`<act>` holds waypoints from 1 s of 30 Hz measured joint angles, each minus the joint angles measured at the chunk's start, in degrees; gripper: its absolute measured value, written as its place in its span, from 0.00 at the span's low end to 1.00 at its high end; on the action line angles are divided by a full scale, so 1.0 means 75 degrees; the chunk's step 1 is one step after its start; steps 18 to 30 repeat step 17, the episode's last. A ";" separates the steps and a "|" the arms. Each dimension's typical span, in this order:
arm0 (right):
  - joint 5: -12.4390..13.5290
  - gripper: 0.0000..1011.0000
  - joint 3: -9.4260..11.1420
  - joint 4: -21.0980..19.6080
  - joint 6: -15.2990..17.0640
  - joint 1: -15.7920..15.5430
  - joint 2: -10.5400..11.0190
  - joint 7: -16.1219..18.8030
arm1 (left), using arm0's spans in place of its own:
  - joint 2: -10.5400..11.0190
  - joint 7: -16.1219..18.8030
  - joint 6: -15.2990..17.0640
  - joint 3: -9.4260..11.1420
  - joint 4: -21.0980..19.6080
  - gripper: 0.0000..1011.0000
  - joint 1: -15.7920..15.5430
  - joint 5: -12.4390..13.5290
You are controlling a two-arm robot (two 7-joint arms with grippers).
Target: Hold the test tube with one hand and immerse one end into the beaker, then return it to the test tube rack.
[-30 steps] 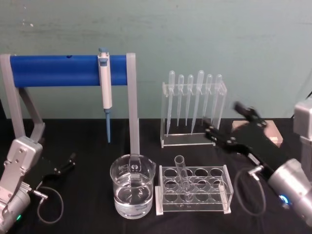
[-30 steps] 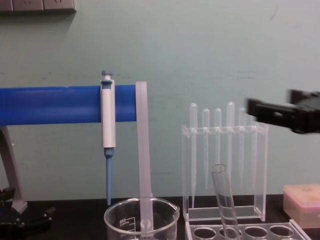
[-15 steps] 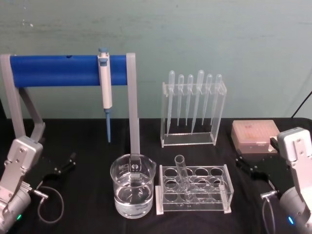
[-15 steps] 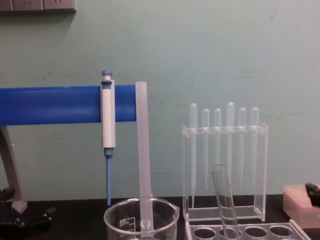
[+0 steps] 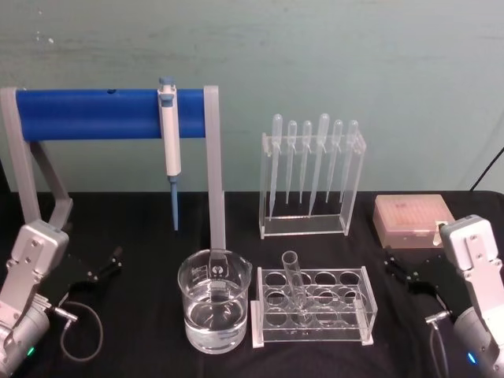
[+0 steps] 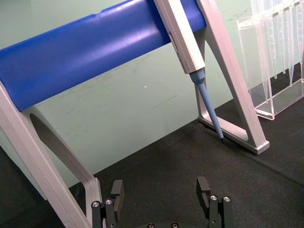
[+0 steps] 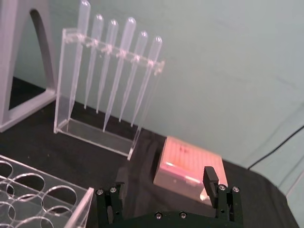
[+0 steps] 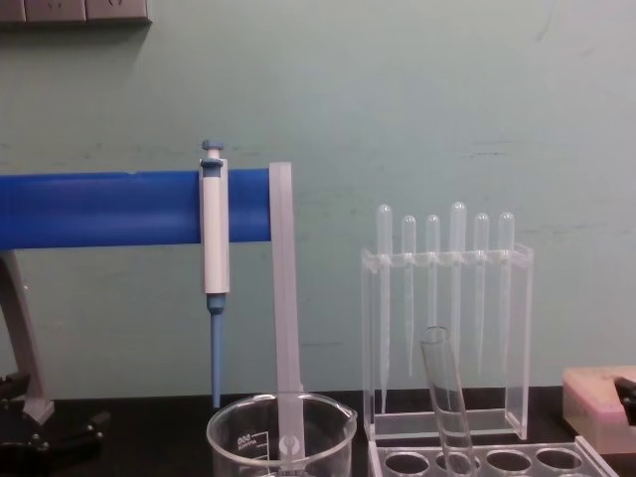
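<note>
change: right gripper (image 5: 408, 272) has pulled back, now low, right of rack (image 5: 313, 307), spread, empty | left gripper (image 5: 101, 266) parked, spread | test tube (image 5: 295, 286) leans in rack beside beaker (image 5: 213, 309) | task looks finished

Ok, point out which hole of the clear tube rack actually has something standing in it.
The front-row hole second from the robot's left in the rack: the test tube stands there, leaning back and toward the robot's left. Every other hole is bare.

Open right hand (image 7: 164, 192) near pipettes (image 7: 111, 71)
</note>
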 joint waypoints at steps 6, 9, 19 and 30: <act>-0.0075 0.99 -0.0014 0.0031 -0.0125 0.0008 -0.0013 0.0010 | 0.0000 0.0000 0.0000 0.0000 0.0000 0.99 0.0000 0.0000; -0.0066 0.99 -0.0012 0.0025 -0.0097 0.0008 -0.0011 0.0014 | 0.0000 0.0000 0.0000 0.0000 0.0000 0.99 -0.0001 0.0000; -0.0033 0.99 -0.0008 0.0009 -0.0065 0.0004 -0.0007 0.0015 | 0.0000 0.0000 0.0000 0.0000 0.0000 0.99 0.0000 0.0000; -0.0033 0.99 -0.0008 0.0009 -0.0065 0.0004 -0.0007 0.0015 | 0.0000 0.0000 0.0000 0.0000 0.0000 0.99 0.0000 0.0000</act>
